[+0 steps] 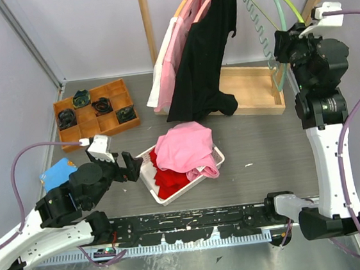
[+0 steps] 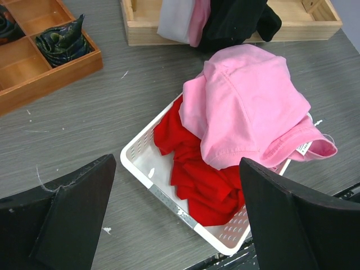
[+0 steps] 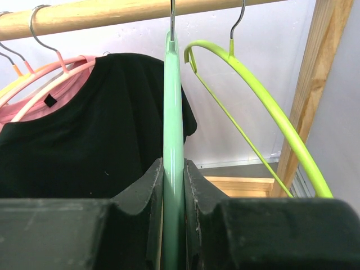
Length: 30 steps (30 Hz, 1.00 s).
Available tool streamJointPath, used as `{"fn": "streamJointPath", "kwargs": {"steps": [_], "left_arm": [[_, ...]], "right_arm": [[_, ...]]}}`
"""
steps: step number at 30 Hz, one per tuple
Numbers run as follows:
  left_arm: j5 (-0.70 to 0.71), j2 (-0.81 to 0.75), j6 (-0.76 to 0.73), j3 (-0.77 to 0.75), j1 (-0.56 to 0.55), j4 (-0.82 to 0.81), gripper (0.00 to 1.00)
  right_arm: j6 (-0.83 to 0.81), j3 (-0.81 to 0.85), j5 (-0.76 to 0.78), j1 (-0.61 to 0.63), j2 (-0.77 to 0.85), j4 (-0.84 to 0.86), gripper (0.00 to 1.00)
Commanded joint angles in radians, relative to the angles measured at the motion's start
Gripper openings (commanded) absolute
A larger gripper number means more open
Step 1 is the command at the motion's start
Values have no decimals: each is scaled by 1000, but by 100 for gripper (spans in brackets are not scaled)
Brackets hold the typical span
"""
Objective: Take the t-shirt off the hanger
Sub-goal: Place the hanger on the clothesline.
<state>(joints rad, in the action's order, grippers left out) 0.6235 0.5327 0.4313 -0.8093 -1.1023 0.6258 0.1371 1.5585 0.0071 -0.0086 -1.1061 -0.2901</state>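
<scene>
A pink t-shirt (image 1: 184,146) lies crumpled on a red garment (image 2: 202,180) in the white basket (image 1: 152,188). The pink t-shirt (image 2: 253,107) spills over the basket's (image 2: 140,154) far rim. My left gripper (image 1: 132,167) hovers at the basket's left side, open and holding nothing (image 2: 177,169). A bare pale green hanger (image 3: 173,112) hangs from the wooden rail (image 3: 112,14). My right gripper (image 3: 173,169) is shut on it, high at the rack's right end (image 1: 284,45). A black t-shirt (image 1: 204,61) hangs on a pink hanger (image 3: 62,70) to the left.
A bare lime hanger (image 3: 264,107) hangs right of the green one. White and pink garments (image 1: 171,52) hang at the rail's left. The rack's wooden base (image 1: 252,88) sits behind the basket. A wooden compartment tray (image 1: 97,111) with dark rolled items and a blue item (image 1: 58,173) lie left.
</scene>
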Motion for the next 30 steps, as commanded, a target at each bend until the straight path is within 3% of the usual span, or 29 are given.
{"fn": "streamJointPath", "kwargs": {"steps": [1, 27, 28, 30], "left_arm": [[21, -12, 15, -8, -2, -18, 98], [36, -30, 8, -32, -2, -10, 98], [36, -28, 6, -34, -2, -11, 98], [35, -23, -3, -44, -3, -13, 98]], "right_arm": [[-7, 73, 2, -2, -30, 139, 1], [-11, 110, 21, -2, -212, 175, 1], [-8, 104, 27, -2, -206, 170, 5], [-3, 94, 43, -2, -189, 160, 27]]}}
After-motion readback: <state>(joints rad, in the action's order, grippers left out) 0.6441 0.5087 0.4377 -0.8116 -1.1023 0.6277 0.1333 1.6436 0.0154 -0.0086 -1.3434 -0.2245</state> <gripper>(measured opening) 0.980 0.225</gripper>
